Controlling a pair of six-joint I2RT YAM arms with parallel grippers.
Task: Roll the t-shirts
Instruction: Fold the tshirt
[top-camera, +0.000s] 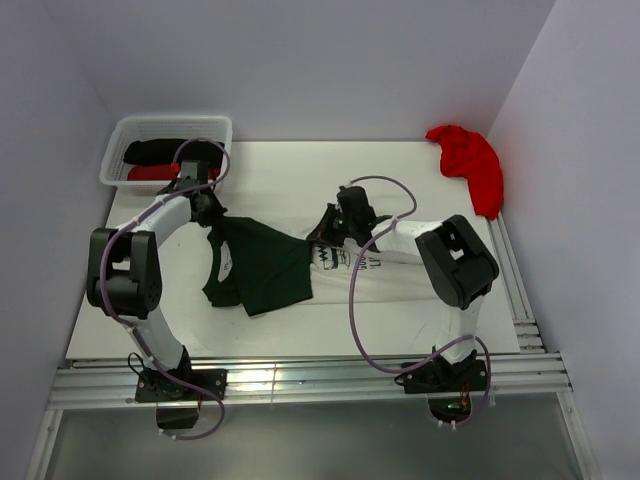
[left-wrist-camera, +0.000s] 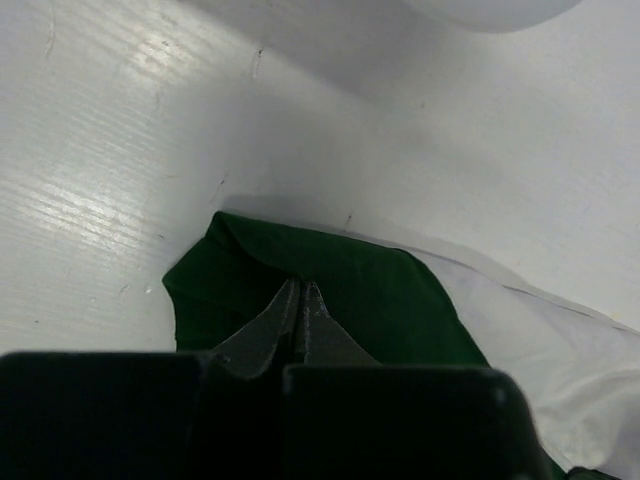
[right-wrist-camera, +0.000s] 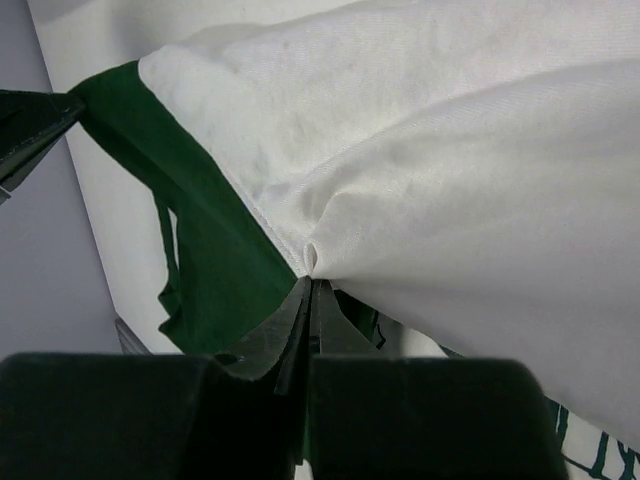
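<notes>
The cream t-shirt (top-camera: 385, 262) with dark green sleeves (top-camera: 265, 265) lies stretched out mid-table, its print partly showing. My left gripper (top-camera: 210, 213) is shut on its green sleeve; in the left wrist view the closed fingertips (left-wrist-camera: 300, 292) pinch a fold of green cloth (left-wrist-camera: 380, 290) beside cream cloth (left-wrist-camera: 540, 340). My right gripper (top-camera: 328, 228) is shut on the shirt at the seam where cream (right-wrist-camera: 450, 150) meets green (right-wrist-camera: 210, 250), and the cloth bunches at its tips (right-wrist-camera: 310, 282). The plain red t-shirt (top-camera: 470, 165) lies heaped at the back right.
A white mesh basket (top-camera: 170, 120) stands at the back left and holds a black roll (top-camera: 165, 150) and a red roll (top-camera: 150, 172). Metal rails run along the table's right edge (top-camera: 510, 270) and front edge (top-camera: 300, 380). Walls close in the back and both sides.
</notes>
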